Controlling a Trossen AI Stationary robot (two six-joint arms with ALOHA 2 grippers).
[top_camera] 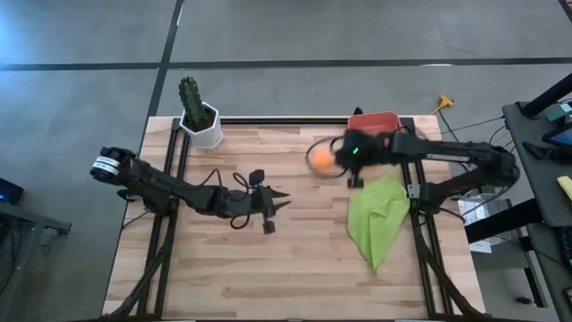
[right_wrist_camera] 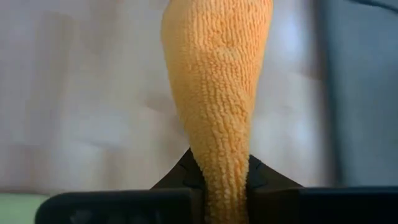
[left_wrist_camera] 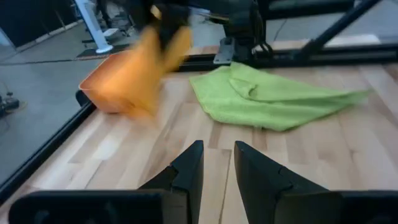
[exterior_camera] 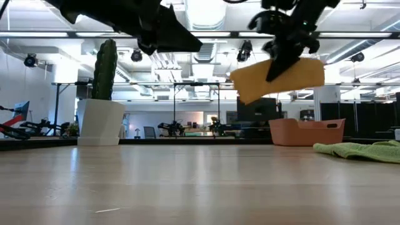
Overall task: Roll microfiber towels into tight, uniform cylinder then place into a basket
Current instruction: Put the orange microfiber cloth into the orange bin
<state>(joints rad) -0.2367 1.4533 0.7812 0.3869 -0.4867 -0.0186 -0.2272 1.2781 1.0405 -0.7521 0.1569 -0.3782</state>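
The rolled orange microfiber towel (exterior_camera: 278,78) hangs in the air above the table's far right part, with my right gripper (exterior_camera: 279,62) shut on it; the high view shows it as an orange lump (top_camera: 319,159) left of the basket. The salmon-red basket (top_camera: 375,119) stands at the far right edge. The lime green towel (top_camera: 379,215) lies crumpled and flat on the table, near side of the basket. My left gripper (top_camera: 279,200) hovers over the table's middle, its fingers (left_wrist_camera: 189,165) a little apart with nothing between them. My right gripper pinches the orange towel roll about its middle (right_wrist_camera: 225,165) between its two fingers, which squeeze the roll narrow there. The fingers come slanting down from above and lie across the roll. The roll is lifted clear of the table, tilted a little, with both ends (exterior_camera: 244,84) free.
A white pot with a green cactus (top_camera: 200,116) stands at the far left corner. Bare wooden tabletop (top_camera: 268,268) lies along the near side and left of the green towel. Black frame rails (top_camera: 172,161) run along the table's left and right sides.
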